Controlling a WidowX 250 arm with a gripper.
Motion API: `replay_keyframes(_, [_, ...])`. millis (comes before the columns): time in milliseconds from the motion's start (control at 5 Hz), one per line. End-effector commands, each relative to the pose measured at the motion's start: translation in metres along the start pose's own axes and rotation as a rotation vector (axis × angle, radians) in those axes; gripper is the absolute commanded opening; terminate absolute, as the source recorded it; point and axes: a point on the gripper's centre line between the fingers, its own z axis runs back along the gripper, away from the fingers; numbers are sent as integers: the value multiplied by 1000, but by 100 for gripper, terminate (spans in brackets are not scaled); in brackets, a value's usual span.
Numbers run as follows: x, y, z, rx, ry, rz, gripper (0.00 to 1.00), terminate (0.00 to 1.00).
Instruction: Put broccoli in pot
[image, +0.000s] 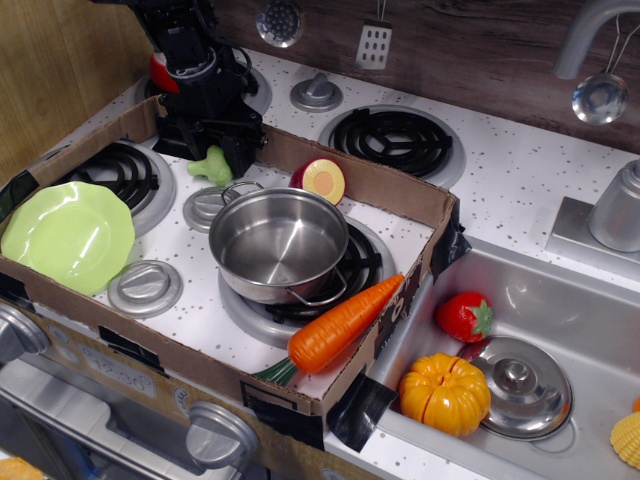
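Single view, toy stove top boxed in by a cardboard tray (400, 192). Black gripper (213, 155) is down at the tray's back-left corner, fingers pinching the broccoli (212, 166), stem end pointing left; can't tell if it's lifted off the surface. Pot (279, 244) sits empty on the front-right burner (362, 266), just in front and to the right of the broccoli, one wire handle toward the gripper. Green plate (66, 234) on the left over another burner. Halved peach-like toy (321, 180) just behind the pot. Carrot (340, 321) lies diagonally at the tray's front right, near the pot. In the sink (600, 330): tomato (464, 316), orange pumpkin (445, 393), steel lid (520, 387).
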Motion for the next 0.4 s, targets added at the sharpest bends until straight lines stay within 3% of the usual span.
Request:
replay_keyframes(0, [28, 2, 72, 104, -96, -62, 0, 0])
replay_keyframes(200, [32, 1, 93, 141, -97, -61, 0, 0])
